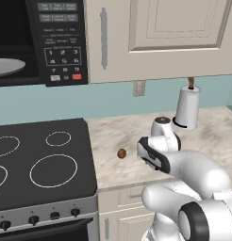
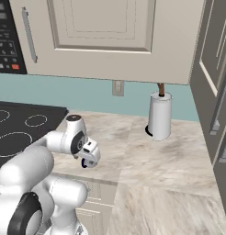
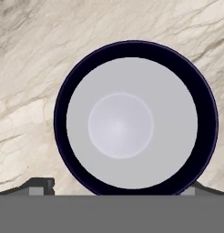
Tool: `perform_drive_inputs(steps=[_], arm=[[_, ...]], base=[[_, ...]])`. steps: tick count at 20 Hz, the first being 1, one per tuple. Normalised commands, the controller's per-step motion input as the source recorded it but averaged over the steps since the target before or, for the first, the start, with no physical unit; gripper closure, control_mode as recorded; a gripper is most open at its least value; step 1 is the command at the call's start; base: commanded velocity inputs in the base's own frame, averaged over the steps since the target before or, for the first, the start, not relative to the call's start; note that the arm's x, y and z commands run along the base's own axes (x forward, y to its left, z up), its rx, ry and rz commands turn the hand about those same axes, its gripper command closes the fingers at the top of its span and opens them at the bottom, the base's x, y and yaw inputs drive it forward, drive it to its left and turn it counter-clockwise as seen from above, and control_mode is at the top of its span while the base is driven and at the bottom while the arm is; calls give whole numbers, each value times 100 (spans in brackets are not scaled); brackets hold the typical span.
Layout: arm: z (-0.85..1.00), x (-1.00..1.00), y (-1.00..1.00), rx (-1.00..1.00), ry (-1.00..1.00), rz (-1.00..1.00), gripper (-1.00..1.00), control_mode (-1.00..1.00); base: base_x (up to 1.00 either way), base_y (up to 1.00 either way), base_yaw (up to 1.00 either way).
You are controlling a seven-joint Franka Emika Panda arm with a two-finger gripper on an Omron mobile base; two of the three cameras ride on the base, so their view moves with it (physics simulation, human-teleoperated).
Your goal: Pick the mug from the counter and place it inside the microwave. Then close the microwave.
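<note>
Nearest to you: the gripper (image 3: 117, 191) is hanging straight down over the mug (image 3: 132, 120). In the hand view you are looking into the mug's open mouth, pale inside with a dark rim. One dark finger tip (image 3: 38, 185) is showing on each side of that rim, so the jaws are standing spread, wider than the mug. Nothing is being gripped yet. Judged from this, you are lining up a top-down grasp with the mug between the fingers.

Next: the mug is standing upright on the counter (image 1: 212, 127), beneath the hand. In the left base view the arm's wrist is covering it. The gripper (image 2: 88, 161) is sitting low over the counter's front part in the right base view.

Beside: a small brown ball (image 1: 121, 153) is lying on the counter just left of the wrist, apart from it. Keep the fingers away from it.

Further left: the black stovetop (image 1: 40, 162) is adjoining the counter.

Further back: a paper towel roll (image 1: 187, 108) is standing upright near the wall.

Farthest, upper left: the microwave (image 1: 61, 40) is standing with its cavity exposed and its turntable plate (image 1: 7, 66) showing, ready to receive the mug.
</note>
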Motion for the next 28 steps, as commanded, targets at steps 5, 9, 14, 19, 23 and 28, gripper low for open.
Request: perform_drive_inputs(steps=[5, 9, 14, 19, 23, 28], arm=[[-14, 0, 0, 0, 0, 0, -100, -100], [0, 0, 0, 0, 0, 0, -100, -100], [0, 0, 0, 0, 0, 0, 100, -100], [0, 0, 0, 0, 0, 0, 100, -100], [0, 0, 0, 0, 0, 0, 100, -100], [0, 0, 0, 0, 0, 0, 100, -100]], base=[[0, 0, 0], [0, 0, 0], [0, 0, 0], [0, 0, 0], [0, 0, 0], [0, 0, 0]])
